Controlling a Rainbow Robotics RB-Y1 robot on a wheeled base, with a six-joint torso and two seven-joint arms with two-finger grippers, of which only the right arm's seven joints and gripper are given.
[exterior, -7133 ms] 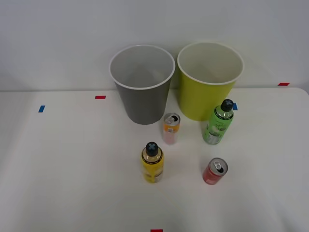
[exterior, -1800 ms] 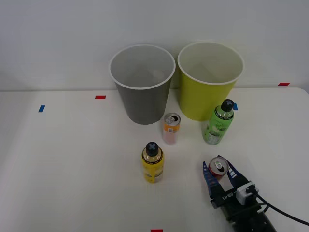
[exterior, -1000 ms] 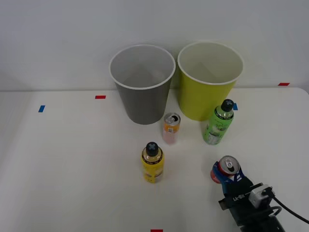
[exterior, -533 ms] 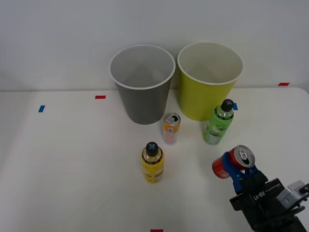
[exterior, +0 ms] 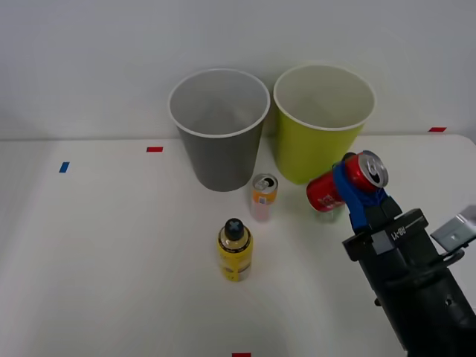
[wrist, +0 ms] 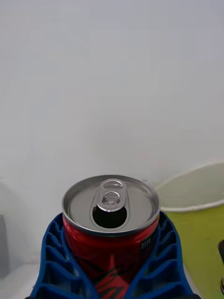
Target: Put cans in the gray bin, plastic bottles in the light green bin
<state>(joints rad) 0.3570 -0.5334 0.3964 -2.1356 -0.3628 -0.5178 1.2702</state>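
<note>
Red can [exterior: 336, 188]: held off the table [exterior: 111, 260], tilted so its silver pull-tab top points up and to the robot's right, its base toward the left. It hangs in front of the lower wall of the light green bin [exterior: 320, 126], near that bin's right side, and well below its white rim. In the wrist view the red can [wrist: 111, 224] sits between the blue ribbed fingers [wrist: 51, 261], opening of the top toward the camera (tab intact, mouth dark).

Right gripper [exterior: 355, 192]: clamped on the red can, one blue finger visibly crossing the can's body just behind the top. The black wrist and arm run down toward the lower right corner of the front view.

Orange and pale pink can [exterior: 262, 197]: upright on the table, just in front of the gap between the two bins, closer to the gray bin [exterior: 218, 126].

Yellow-labelled bottle [exterior: 234, 250]: upright, black cap up, nearer the robot than the orange can, apart from it.

Green bottle: mostly hidden behind the held can and gripper; cannot place it exactly.

Gray bin and light green bin stand side by side at the far edge of the table, gray on the left, both upright.
</note>
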